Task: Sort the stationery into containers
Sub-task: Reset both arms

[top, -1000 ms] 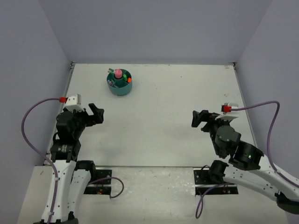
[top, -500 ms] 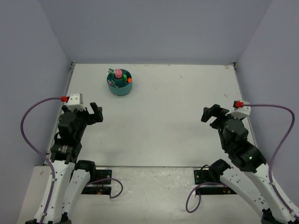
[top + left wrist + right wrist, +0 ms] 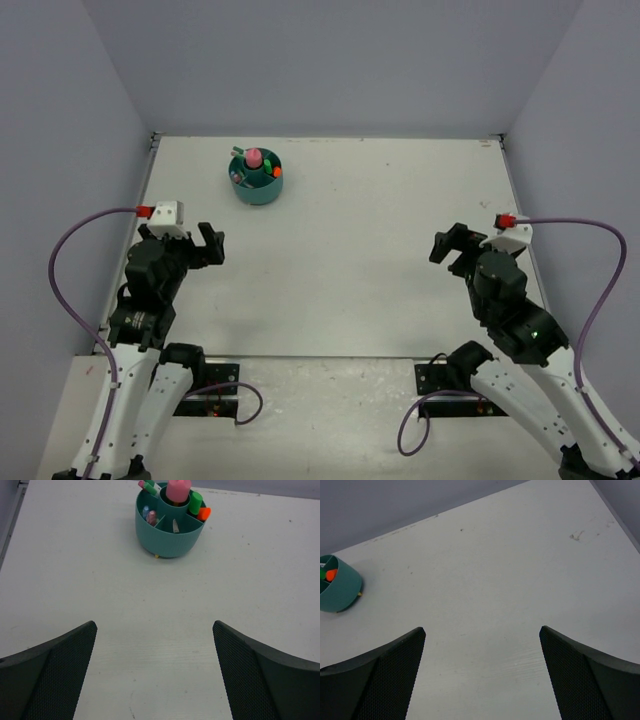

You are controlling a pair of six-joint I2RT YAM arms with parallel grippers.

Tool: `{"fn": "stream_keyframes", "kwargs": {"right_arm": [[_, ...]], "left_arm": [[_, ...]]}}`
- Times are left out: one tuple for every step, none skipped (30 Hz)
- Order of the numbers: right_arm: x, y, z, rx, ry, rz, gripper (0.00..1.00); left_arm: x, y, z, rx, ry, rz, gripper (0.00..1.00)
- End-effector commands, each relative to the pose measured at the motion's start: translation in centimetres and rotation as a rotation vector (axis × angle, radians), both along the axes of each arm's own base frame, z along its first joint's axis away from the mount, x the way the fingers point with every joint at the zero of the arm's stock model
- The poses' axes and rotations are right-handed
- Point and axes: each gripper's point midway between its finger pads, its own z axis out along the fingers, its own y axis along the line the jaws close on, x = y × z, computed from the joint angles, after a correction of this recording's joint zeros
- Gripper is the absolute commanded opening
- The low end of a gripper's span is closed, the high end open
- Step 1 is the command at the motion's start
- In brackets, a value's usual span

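Left gripper (image 3: 152,630) fingers spread wide, gripping nothing; right gripper (image 3: 482,630) same, above white table (image 3: 380,250). One round teal plastic organiser (image 3: 167,537), far-left on table, holds one pink tube (image 3: 178,489), one green-capped highlighter (image 3: 195,502), one orange-capped highlighter (image 3: 203,514).

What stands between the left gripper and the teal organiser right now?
Nothing visible. In the left wrist view only bare table lies between the open left gripper and the teal organiser, which stands straight ahead with stationery in it.
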Motion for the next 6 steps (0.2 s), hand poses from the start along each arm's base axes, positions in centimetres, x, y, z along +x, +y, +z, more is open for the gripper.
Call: {"fn": "stream_keyframes", "kwargs": {"right_arm": [[0.11,0.06,1.12,0.005,-0.024,0.005,0.99],[0.07,0.08,1.17,0.007,-0.025,0.008,0.99],[0.04,0.07,1.19,0.010,-0.026,0.007,0.99],[0.01,0.05,1.21,0.011,-0.030,0.007,0.99],[-0.01,0.03,1.24,0.012,-0.034,0.008,0.99],[-0.05,0.00,1.27,0.014,-0.036,0.008,0.99]], "left_arm": [[0.29,-0.47,0.45,0.017,-0.030,-0.033,1.00],[0.27,-0.51,0.48,0.017,-0.031,-0.035,1.00],[0.25,-0.53,0.51,0.017,-0.033,-0.036,1.00],[0.23,-0.54,0.55,0.016,-0.034,-0.036,1.00],[0.20,-0.54,0.59,0.016,-0.036,-0.036,1.00],[0.17,-0.53,0.61,0.016,-0.037,-0.036,1.00]]}}
